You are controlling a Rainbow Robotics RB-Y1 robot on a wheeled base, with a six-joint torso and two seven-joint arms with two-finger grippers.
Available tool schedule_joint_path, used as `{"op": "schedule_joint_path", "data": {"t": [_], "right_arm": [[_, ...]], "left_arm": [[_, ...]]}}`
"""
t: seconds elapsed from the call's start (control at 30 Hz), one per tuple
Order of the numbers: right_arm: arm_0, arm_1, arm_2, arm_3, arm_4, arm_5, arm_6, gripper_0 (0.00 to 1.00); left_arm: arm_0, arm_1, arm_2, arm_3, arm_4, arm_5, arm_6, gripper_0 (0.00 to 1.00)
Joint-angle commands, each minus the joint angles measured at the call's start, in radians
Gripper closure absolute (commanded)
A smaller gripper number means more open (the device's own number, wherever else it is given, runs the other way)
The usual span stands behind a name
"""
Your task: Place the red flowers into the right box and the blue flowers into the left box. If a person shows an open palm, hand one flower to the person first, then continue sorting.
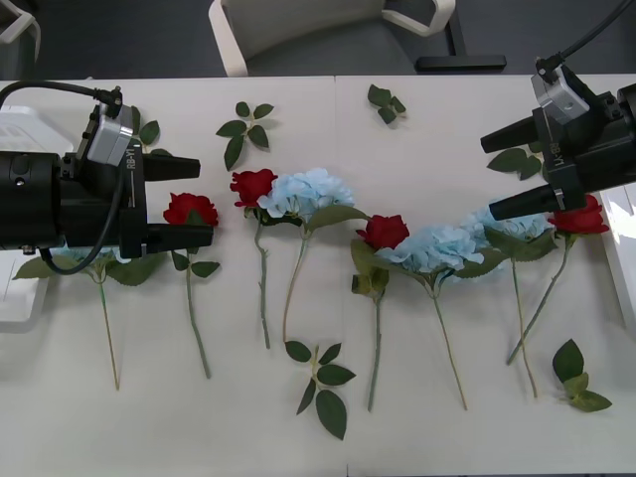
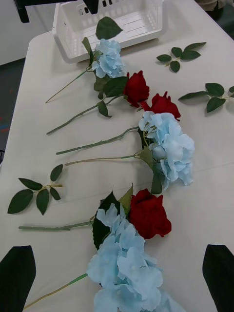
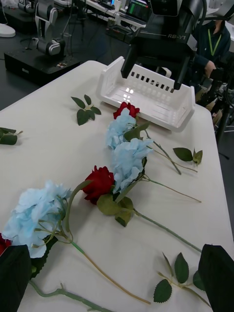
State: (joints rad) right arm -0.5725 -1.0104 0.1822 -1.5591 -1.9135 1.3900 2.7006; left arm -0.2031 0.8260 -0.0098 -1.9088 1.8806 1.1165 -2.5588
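Note:
Red flowers (image 1: 252, 186) and blue flowers (image 1: 308, 192) lie in a row across the white table, stems toward me. My left gripper (image 1: 184, 204) hovers open over the leftmost rose (image 1: 190, 209), and a blue head is partly hidden under its arm. My right gripper (image 1: 502, 171) is open above the right end, beside a rose (image 1: 579, 217) and a blue flower (image 1: 507, 224). The left box (image 2: 66, 29) is at the table's left edge and the right box (image 3: 146, 95) at its right edge. A dark-clothed person (image 3: 212, 39) is beyond the right box, and I see no palm.
Loose green leaf sprigs (image 1: 323, 383) lie near the front edge, with others at the back (image 1: 246, 124) and the front right (image 1: 576, 378). A white chair (image 1: 328, 30) stands behind the table. The near strip of table (image 1: 149, 427) is bare.

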Motion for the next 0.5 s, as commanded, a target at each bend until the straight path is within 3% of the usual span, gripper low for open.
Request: {"op": "schedule_joint_path", "data": {"t": [0.03, 0.23, 0.5], "right_arm": [[0.076, 0.015, 0.033, 0.008, 0.013, -0.002, 0.005, 0.0], [0.105, 0.076, -0.015, 0.037, 0.053, -0.012, 0.005, 0.0], [0.095, 0.064, -0.05, 0.033, 0.215, 0.061, -0.068, 0.0]], "left_arm": [[0.007, -0.031, -0.006, -0.019, 0.0, 0.005, -0.02, 0.0], [0.007, 0.058, 0.031, -0.044, 0.045, 0.031, -0.004, 0.0], [0.071, 0.206, 0.238, -0.059, 0.12, 0.209, 0.249, 0.0]]}}
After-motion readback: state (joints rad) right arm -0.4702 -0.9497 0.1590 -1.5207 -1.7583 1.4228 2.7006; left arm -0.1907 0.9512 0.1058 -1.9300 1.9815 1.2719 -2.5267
